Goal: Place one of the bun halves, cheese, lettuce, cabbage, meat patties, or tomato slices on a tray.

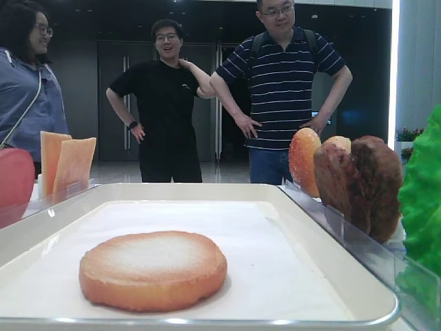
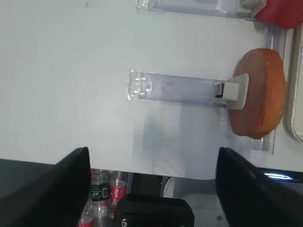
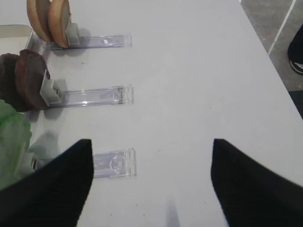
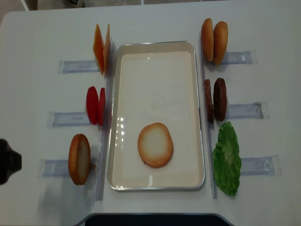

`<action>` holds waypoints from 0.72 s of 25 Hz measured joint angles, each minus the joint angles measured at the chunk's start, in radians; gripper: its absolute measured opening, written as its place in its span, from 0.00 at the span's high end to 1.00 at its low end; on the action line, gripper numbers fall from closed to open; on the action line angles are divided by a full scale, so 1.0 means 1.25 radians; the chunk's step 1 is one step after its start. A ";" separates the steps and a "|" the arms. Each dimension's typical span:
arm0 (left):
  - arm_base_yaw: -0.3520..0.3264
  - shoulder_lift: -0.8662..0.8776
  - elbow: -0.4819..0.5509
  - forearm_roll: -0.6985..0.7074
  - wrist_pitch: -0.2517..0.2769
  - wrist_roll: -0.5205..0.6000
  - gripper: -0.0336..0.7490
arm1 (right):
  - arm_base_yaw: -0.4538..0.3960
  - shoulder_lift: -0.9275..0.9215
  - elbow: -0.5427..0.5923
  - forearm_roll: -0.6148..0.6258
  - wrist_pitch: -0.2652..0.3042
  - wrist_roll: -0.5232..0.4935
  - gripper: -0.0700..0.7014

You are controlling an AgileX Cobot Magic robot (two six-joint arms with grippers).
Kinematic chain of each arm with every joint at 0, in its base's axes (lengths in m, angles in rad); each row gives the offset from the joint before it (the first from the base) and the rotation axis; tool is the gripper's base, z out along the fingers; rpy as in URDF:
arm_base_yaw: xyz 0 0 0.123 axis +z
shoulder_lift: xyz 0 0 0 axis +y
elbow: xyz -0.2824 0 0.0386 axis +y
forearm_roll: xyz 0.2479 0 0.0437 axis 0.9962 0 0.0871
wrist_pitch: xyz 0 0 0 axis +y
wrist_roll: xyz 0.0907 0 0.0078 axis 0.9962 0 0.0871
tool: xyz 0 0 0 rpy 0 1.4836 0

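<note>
A flat bun half (image 4: 155, 145) (image 1: 153, 269) lies pale face up on the white tray (image 4: 155, 44). Another bun (image 2: 259, 92) (image 4: 79, 158) stands on edge in the near left rack. My left gripper (image 2: 154, 151) hangs open and empty over the table edge, left of that bun. My right gripper (image 3: 150, 142) is open and empty over bare table, right of the lettuce (image 3: 12, 137) (image 4: 227, 157). Meat patties (image 4: 215, 100), two buns (image 4: 214, 41), cheese (image 4: 102, 48) and tomato slices (image 4: 95, 105) stand in racks beside the tray. Cabbage is out of view.
Clear plastic rack rails (image 3: 111, 163) (image 2: 175, 87) stick out from both sides of the tray. A dark part of my left arm (image 4: 8, 161) sits at the table's left edge. Three people (image 1: 279, 83) stand behind the table. Bottles (image 2: 102, 196) stand below the table edge.
</note>
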 joint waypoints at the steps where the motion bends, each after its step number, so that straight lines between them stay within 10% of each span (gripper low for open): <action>1: 0.000 -0.022 0.017 -0.009 -0.001 0.005 0.15 | 0.000 0.000 0.000 0.000 0.000 0.000 0.23; 18: -0.039 -0.305 0.154 -0.053 -0.049 0.098 0.15 | 0.000 0.000 0.000 0.000 0.000 0.000 0.23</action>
